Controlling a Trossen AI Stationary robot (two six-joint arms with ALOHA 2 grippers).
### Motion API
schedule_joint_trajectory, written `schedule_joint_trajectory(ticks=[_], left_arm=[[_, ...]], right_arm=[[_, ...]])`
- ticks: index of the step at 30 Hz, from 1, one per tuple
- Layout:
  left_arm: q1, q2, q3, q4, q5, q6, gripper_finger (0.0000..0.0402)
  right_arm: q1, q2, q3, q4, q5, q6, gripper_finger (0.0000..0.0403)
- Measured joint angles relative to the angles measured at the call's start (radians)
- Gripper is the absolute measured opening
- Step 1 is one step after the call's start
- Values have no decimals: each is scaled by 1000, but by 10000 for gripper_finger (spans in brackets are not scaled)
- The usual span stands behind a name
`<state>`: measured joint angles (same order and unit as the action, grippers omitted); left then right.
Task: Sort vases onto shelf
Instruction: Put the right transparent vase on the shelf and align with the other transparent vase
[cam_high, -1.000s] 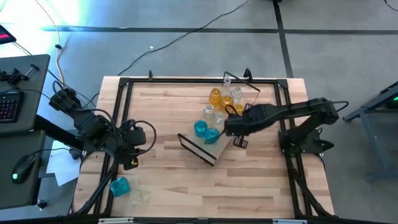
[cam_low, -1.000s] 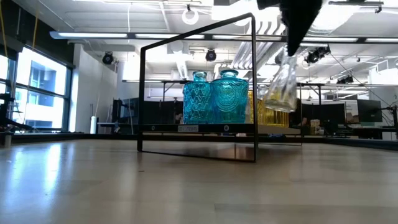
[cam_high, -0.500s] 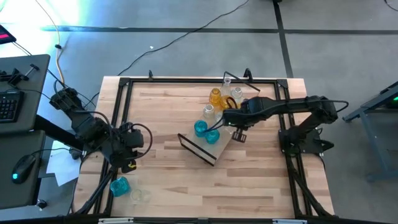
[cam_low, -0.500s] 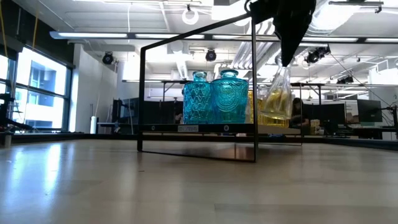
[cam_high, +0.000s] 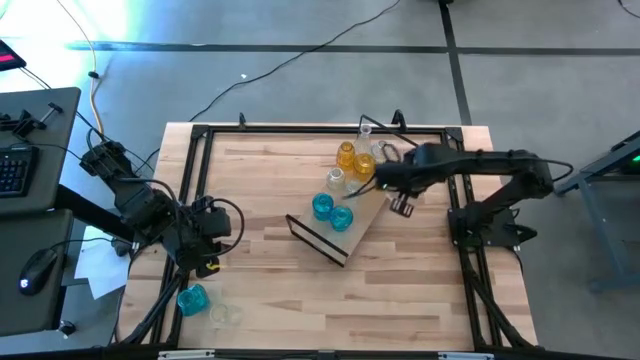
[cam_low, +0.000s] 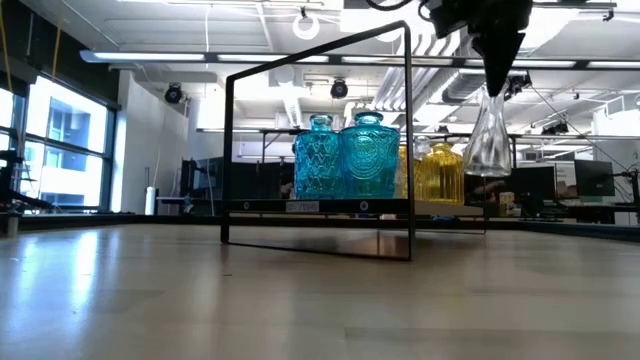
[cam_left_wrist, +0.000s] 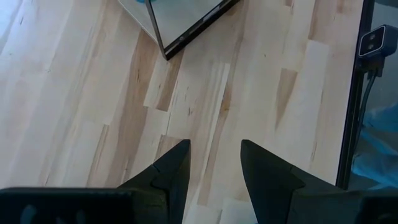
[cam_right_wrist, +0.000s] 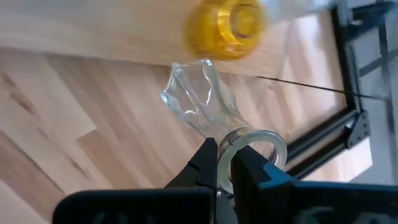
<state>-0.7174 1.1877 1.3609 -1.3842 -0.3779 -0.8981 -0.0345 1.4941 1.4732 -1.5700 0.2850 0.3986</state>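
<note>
Since a second ago the right gripper (cam_high: 385, 180) has swung from the near end of the shelf (cam_high: 362, 226) toward its far end, carrying a clear vase (cam_low: 489, 143) with it. Its fingers are pinched shut on the rim of the vase's neck, one inside the mouth and one outside, as the right wrist view shows (cam_right_wrist: 198, 99). In the low view the vase now hangs upright, where half a second ago it tilted in front of the yellow vases. It hangs clear of the board, just beside an amber vase (cam_low: 439, 172) and over bare table beside the shelf.

Two teal vases (cam_high: 331, 211) stand together on the near part of the shelf, with amber and clear ones grouped farther along (cam_high: 352, 160). So the carried vase looks headed for the clear group at the far end; lowering and release are not yet done.

Meanwhile the left gripper (cam_left_wrist: 212, 163) has not moved: it hovers over bare table (cam_high: 270, 170) near the left edge, fingers partly apart and holding nothing. One teal vase (cam_high: 192, 298) and a clear one (cam_high: 224, 313) wait at the near left corner, well apart from the shelf, so sorting is well along but unfinished.
</note>
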Motion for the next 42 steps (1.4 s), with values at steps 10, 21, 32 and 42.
schedule_joint_trajectory(ticks=[10, 21, 32, 42], left_arm=[[0, 0, 0, 1, 0, -16, 133], [0, 0, 0, 3, -9, -17, 133], [0, 0, 0, 3, -24, -44, 133], [0, 0, 0, 3, -30, -43, 133]], right_arm=[[-145, -176, 0, -4, 22, 1, 0], [-253, -187, 0, -1, 55, -88, 0], [-335, -171, 0, 59, 35, -176, 0], [-373, -172, -17, 95, -8, -201, 0]])
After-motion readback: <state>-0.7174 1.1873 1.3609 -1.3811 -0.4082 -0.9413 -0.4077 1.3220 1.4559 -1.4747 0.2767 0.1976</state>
